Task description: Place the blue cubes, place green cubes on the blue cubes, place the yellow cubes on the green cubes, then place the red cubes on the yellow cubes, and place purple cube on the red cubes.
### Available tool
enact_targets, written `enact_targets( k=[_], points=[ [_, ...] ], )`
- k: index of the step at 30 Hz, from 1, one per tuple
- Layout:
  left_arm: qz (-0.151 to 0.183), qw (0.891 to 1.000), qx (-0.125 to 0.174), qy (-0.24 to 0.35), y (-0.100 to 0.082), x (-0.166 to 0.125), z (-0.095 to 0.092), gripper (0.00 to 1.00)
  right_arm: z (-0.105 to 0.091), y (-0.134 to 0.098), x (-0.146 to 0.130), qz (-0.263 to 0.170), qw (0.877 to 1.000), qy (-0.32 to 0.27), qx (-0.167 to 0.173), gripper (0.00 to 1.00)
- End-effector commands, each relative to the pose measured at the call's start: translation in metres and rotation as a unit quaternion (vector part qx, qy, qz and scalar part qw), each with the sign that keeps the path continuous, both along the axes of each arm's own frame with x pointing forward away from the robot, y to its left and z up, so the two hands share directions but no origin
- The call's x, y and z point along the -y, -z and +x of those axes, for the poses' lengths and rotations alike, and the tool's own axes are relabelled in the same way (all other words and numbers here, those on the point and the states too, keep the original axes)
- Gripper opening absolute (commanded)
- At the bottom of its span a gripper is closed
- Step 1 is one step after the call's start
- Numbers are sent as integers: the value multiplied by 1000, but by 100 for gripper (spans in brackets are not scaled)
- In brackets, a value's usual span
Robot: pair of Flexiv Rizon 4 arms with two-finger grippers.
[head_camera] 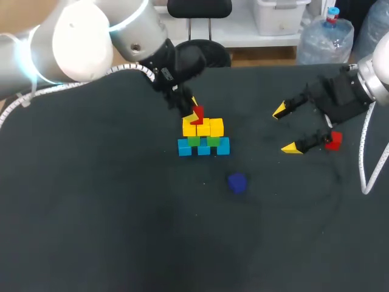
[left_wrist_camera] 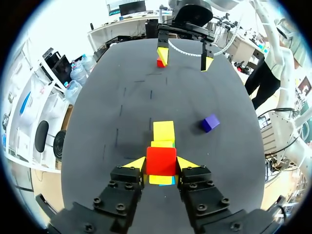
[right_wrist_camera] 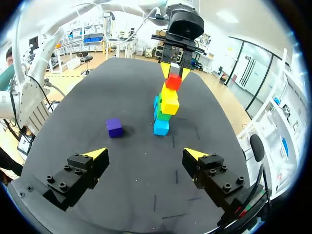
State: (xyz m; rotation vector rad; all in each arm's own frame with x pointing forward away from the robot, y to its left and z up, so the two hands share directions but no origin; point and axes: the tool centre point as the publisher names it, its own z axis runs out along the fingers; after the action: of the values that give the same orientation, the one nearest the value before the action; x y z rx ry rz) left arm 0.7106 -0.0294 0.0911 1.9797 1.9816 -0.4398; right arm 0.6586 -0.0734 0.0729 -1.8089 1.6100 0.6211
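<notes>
— What does the left arm hold?
— The left gripper (left_wrist_camera: 161, 163) pinches a red cube (left_wrist_camera: 161, 161) from two sides, right over the yellow cubes (head_camera: 209, 128), toward the left end of that row as the head camera sees it. Whether the cube touches them cannot be told.

— And the stack beneath?
— It has three tiers and stands near the middle of the dark surface (head_camera: 91, 213): blue cubes (head_camera: 203, 148) at the bottom, green cubes (head_camera: 194, 141) on them, and the yellow row on top.

— The right arm?
— The right gripper (head_camera: 287, 129) hangs well apart from the stack, its fingers spread wide with nothing between them. A second red cube (head_camera: 333, 140) lies on the surface just beside one finger.

— The purple cube?
— The purple cube (head_camera: 237, 182) sits alone on the surface, near the stack and nearer the head camera than the blue row.
</notes>
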Motion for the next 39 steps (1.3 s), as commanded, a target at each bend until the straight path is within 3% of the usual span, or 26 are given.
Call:
enact_targets(
  k=[1, 39],
  points=[
    [2, 1000, -5, 2, 1, 1, 5, 0, 1, 1, 0, 1, 1000, -1, 0, 100],
    [5, 1000, -9, 1, 3, -2, 3, 0, 1, 1, 0, 1, 1000, -1, 0, 100]
  ],
)
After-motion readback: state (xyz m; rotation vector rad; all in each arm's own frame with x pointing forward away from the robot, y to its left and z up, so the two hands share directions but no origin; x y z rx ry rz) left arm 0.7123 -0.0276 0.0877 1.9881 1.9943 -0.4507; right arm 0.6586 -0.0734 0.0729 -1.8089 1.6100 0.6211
